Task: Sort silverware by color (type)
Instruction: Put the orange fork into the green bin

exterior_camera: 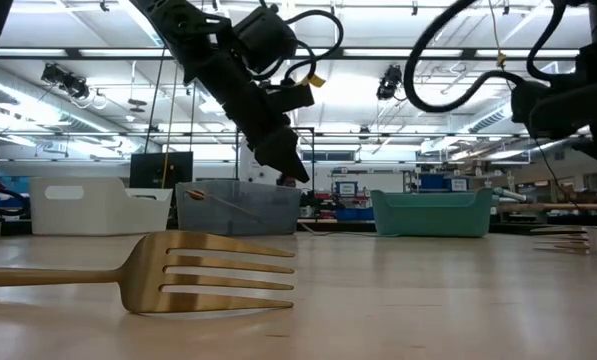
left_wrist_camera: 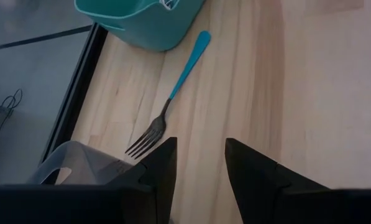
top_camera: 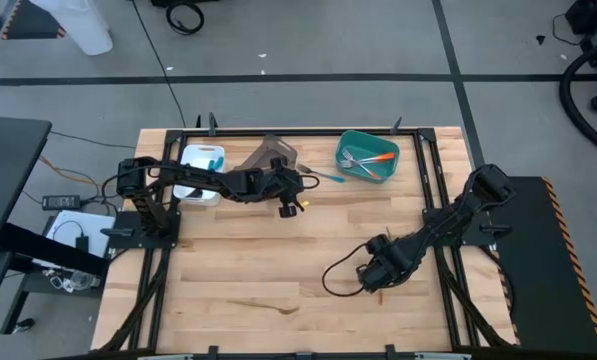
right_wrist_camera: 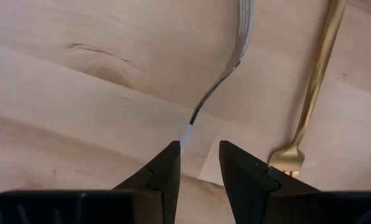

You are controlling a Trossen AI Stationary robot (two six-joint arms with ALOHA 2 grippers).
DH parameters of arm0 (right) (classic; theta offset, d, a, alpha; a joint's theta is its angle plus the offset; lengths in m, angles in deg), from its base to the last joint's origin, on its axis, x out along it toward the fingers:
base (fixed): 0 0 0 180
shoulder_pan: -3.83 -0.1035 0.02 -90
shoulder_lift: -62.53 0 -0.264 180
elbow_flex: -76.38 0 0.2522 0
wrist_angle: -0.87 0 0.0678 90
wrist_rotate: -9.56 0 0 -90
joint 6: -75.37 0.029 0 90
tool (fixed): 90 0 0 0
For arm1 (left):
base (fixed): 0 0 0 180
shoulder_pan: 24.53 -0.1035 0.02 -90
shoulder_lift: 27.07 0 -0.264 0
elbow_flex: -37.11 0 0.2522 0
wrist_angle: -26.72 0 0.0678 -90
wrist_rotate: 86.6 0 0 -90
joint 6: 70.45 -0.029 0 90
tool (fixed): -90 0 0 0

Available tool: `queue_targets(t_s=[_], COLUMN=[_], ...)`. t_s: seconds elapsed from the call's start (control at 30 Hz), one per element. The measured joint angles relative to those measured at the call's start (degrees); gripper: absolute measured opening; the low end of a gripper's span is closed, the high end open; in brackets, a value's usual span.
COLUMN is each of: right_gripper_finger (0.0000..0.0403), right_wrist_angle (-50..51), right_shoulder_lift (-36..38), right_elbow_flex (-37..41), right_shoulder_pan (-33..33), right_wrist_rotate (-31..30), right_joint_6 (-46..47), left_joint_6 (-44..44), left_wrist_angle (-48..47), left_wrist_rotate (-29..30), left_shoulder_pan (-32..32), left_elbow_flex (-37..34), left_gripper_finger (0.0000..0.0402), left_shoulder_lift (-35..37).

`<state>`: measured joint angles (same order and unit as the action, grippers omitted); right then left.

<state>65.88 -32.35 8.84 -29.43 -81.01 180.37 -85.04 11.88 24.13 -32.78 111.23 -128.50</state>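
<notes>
Left gripper (left_wrist_camera: 199, 168), jaws empty and apart, hovers near the blue fork (left_wrist_camera: 173, 103). Right gripper (right_wrist_camera: 199, 167), jaws apart, hangs over a silver fork (right_wrist_camera: 230, 59) and gold fork (right_wrist_camera: 314, 78) on the desk (top_camera: 238, 270).

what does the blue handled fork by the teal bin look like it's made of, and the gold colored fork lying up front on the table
Blue-handled fork: handle looks like smooth, glossy plastic; neck and tines are dark, probably metal. Gold-colored fork: looks like metal with a brushed golden finish, showing soft highlights along the tines; coated plastic can't be ruled out. Teal bin appears molded plastic.

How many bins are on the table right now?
3: the white bin by the left arm, the grey-brown bin in the middle, the teal bin farther right, holding silverware.
</notes>
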Motion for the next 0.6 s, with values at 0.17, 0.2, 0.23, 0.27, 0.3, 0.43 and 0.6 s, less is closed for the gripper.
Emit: queue_targets(t_s=[0.17,0.2,0.23,0.27,0.3,0.43,0.6], right_gripper_finger=[0.0122,0.0122,0.0122,0.0122,0.0121,0.0121,0.0120], right_wrist_angle=[-0.26,-0.52,-1.08,-1.63,-2.09,-2.76,-3.23], right_shoulder_lift=[0.36,0.36,0.36,0.36,0.36,0.34,0.32], right_elbow_flex=[0.00,0.00,0.00,0.00,0.00,0.86,2.02], right_shoulder_pan=[0.37,0.39,0.39,0.37,0.37,0.39,0.39], right_wrist_rotate=[-0.22,-0.31,-0.76,-1.40,-2.18,-2.96,-2.95], right_joint_6=[1.01,1.14,1.29,1.35,1.37,1.56,2.00], left_joint_6=[0.15,0.15,0.17,0.28,0.39,0.39,0.42], left_wrist_angle=[0.01,0.02,0.00,0.00,0.00,0.00,-0.02], left_wrist_rotate=[-0.02,0.00,-0.02,-0.02,-0.02,-0.02,-0.02], left_shoulder_pan=[0.04,0.04,0.04,0.04,0.04,0.06,0.06], left_elbow_flex=[0.00,0.00,0.00,0.00,0.00,0.00,0.00], left_gripper_finger=[0.0144,0.0144,0.0144,0.0144,0.0144,0.0144,0.0144], left_shoulder_lift=[0.00,0.00,0.00,0.00,0.00,0.00,0.00])
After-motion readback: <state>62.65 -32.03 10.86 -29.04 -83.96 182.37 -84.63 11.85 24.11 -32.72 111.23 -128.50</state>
